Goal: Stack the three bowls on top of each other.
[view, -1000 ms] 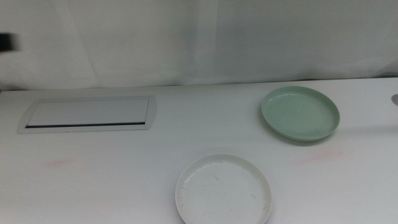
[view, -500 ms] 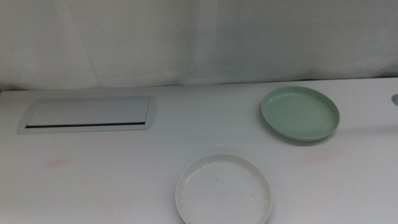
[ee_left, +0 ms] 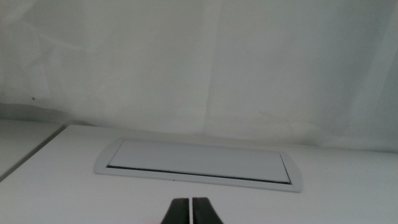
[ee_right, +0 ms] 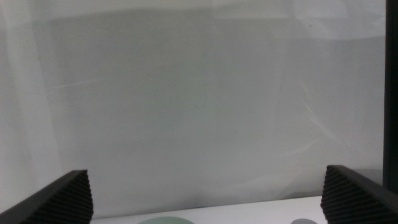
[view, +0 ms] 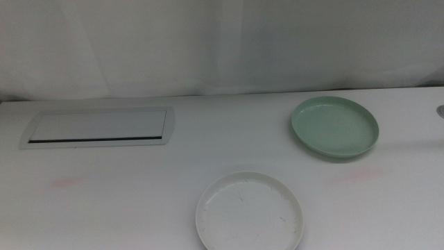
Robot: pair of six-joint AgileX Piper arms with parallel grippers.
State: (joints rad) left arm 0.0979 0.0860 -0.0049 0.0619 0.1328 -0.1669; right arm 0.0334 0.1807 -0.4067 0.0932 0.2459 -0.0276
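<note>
The pale mint green bowl (view: 335,126) sits at the back right of the table, and its rim (ee_right: 163,220) just shows in the right wrist view. The white bowl (view: 250,212) lies near the front edge, right of centre. Only a grey sliver (view: 440,110) at the table's right edge shows of the light grey bowl. No arm appears in the middle view. My left gripper (ee_left: 191,211) is shut, with nothing in it, and faces the panel. My right gripper (ee_right: 205,174) is open wide, well back from the green bowl.
A flat rectangular white panel with a dark slot (view: 97,127) is set into the table at the back left. It also shows ahead of the left gripper as the panel (ee_left: 199,163). A white curtain backs the table.
A dark shape at the far left edge of the middle view one second ago is gone. The bowls have not moved.
</note>
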